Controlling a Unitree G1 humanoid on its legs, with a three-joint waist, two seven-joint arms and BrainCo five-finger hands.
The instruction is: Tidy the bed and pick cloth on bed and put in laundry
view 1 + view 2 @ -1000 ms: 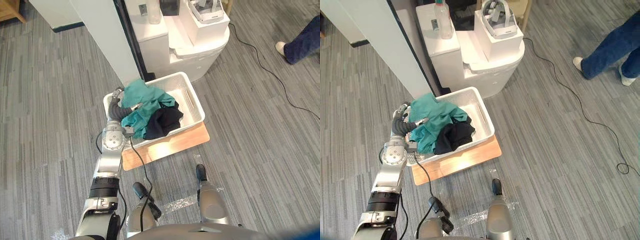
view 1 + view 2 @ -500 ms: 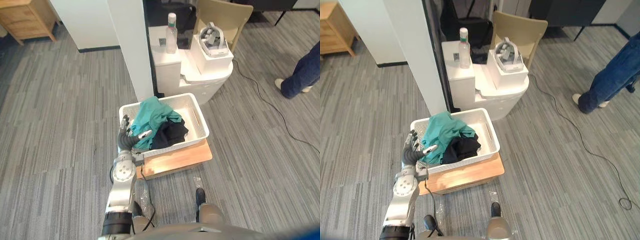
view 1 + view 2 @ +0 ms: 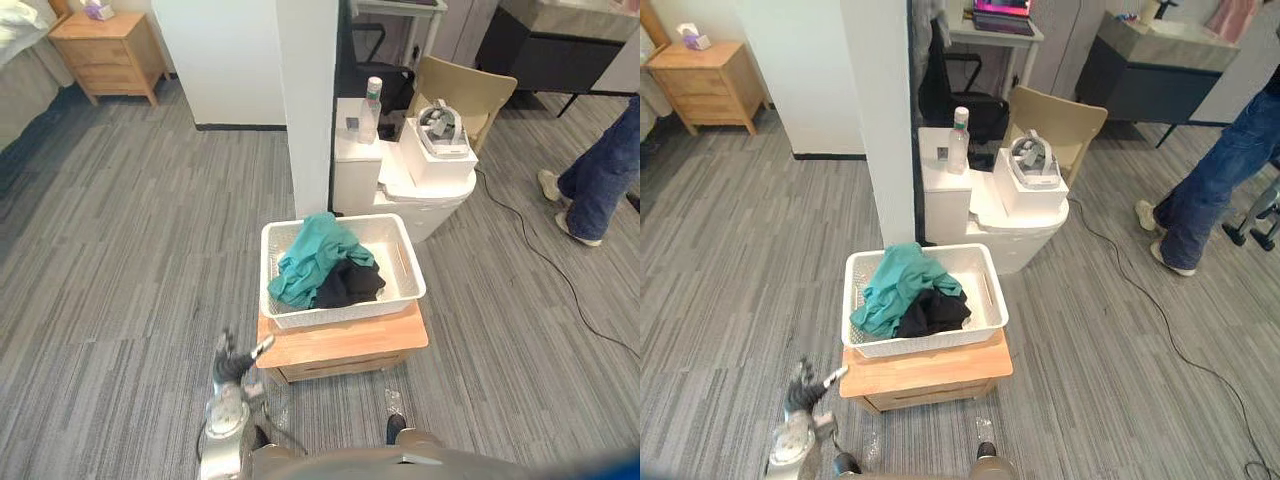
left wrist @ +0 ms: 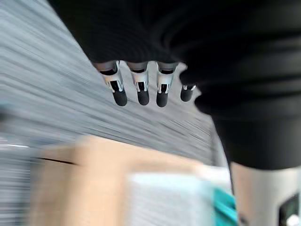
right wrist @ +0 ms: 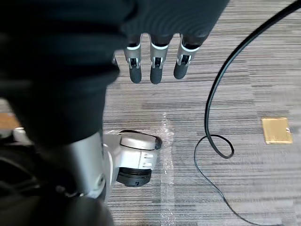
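A white laundry basket (image 3: 405, 262) stands on a low wooden stand (image 3: 345, 345). A teal cloth (image 3: 315, 250) is heaped in it over a black cloth (image 3: 350, 283), the teal reaching up to the back rim. My left hand (image 3: 235, 360) hangs low at the stand's left front corner, apart from the basket, fingers (image 4: 138, 89) straight and spread, holding nothing. In the right wrist view my right hand (image 5: 155, 66) hangs over the grey floor with relaxed straight fingers, also empty.
Behind the basket stand a white pillar (image 3: 305, 100) and a white unit (image 3: 400, 170) with a bottle and a headset on a box. A tan chair (image 3: 465, 90) is behind it, a wooden nightstand (image 3: 105, 45) far left. A person's legs (image 3: 600, 180) and a floor cable (image 3: 540, 255) are on the right.
My left hand has dropped back from the basket to beside the stand. The camera has pulled back and up, widening the view.
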